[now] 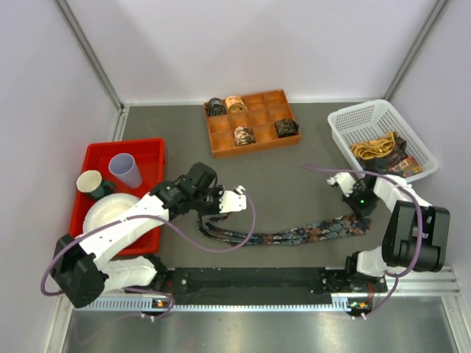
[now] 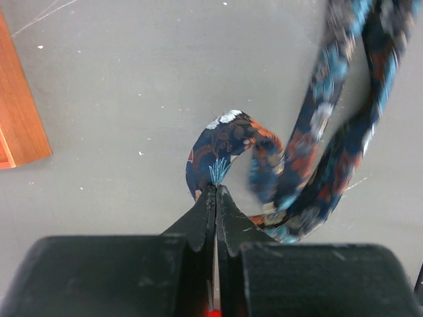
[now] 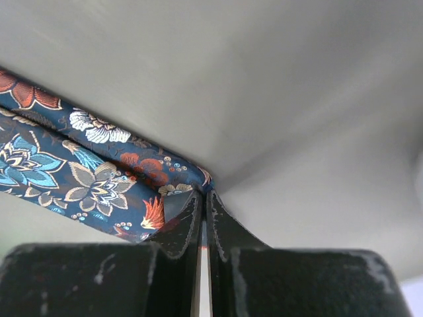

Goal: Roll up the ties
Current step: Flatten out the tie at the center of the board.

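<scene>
Navy floral tie (image 1: 309, 234) flat, long axis left to right across table (image 1: 294, 169)

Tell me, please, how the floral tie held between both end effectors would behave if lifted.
Probably floppy: the tie curls into a loose loop just beyond the left end effector. It would likely sag in the middle, being held only at its ends. Its thin folded end fits inside the shut right end effector, so it seems light.

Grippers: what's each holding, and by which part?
Both hold the dark floral tie. The left gripper pinches the curled end, the right gripper pinches the folded edge at the opposite end; both sets of jaws are shut on fabric.
</scene>
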Tool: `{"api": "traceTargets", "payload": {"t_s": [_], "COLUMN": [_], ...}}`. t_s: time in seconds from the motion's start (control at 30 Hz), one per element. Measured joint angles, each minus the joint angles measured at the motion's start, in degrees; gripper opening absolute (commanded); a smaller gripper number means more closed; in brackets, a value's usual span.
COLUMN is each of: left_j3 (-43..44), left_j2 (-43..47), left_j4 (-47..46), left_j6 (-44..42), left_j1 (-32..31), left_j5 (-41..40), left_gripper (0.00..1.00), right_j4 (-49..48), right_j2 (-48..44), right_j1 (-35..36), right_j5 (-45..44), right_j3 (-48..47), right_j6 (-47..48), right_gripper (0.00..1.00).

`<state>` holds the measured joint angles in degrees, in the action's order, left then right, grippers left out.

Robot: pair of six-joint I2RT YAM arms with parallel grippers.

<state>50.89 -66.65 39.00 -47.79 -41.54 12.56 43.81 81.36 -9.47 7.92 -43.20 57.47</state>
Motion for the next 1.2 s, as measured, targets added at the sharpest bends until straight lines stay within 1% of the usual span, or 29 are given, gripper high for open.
{"api": "traceTargets", "payload": {"t_s": [0.13, 0.33, 0.43, 0.63, 0.83, 0.93, 1.0, 1.1, 1.2], "left_j3": [0.0, 0.0, -0.7, -6.73, -15.06, -18.8, -20.37, -20.41, -19.43], "left_j2": [0.0, -0.04, -0.04, 1.27, 7.34, 10.54, 11.41, 10.43, 7.48], "left_j4": [-1.01, -5.31, -9.57, -17.25, -17.77, -17.33, -16.68, -16.35, -16.26], "left_j6": [0.7, 2.84, 4.07, 4.61, 3.26, 2.12, 1.49, 1.36, 1.62], "left_j1": [0.24, 1.11, 1.51, 2.73, 3.08, 3.08, 3.02, 3.02, 3.02], "left_j5": [-0.04, -1.42, -2.78, -5.2, -5.81, -4.37, -2.93, -1.9, -1.7], "left_gripper": [0.0, 0.0, 0.0, 0.0, 0.0, 0.0, 0.0, 0.0, 0.0], "right_j4": [2.05, 3.67, 3.82, 2.03, -0.83, -2.25, -3.23, -4.61, -5.57], "right_j2": [-0.35, -5.77, -6.6, -3.56, -2.49, -1.97, -0.98, 1.92, 5.92], "right_j1": [-8.74, -16.87, -21.66, -30.27, -36.35, -37.64, -37.18, -35.23, -32.28], "right_j5": [-0.9, -0.76, -0.66, -0.52, 0.22, 1.16, 1.7, 2.58, 3.26], "right_j3": [-2.14, -3.78, -4.55, -8.11, -8.44, -8.44, -8.44, -8.79, -10.6], "right_j6": [3.26, 9.86, 13.11, 17.49, 19.93, 20.13, 19.82, 18.29, 15.61], "right_gripper": [0.0, 0.0, 0.0, 0.0, 0.0, 0.0, 0.0, 0.0, 0.0]}}
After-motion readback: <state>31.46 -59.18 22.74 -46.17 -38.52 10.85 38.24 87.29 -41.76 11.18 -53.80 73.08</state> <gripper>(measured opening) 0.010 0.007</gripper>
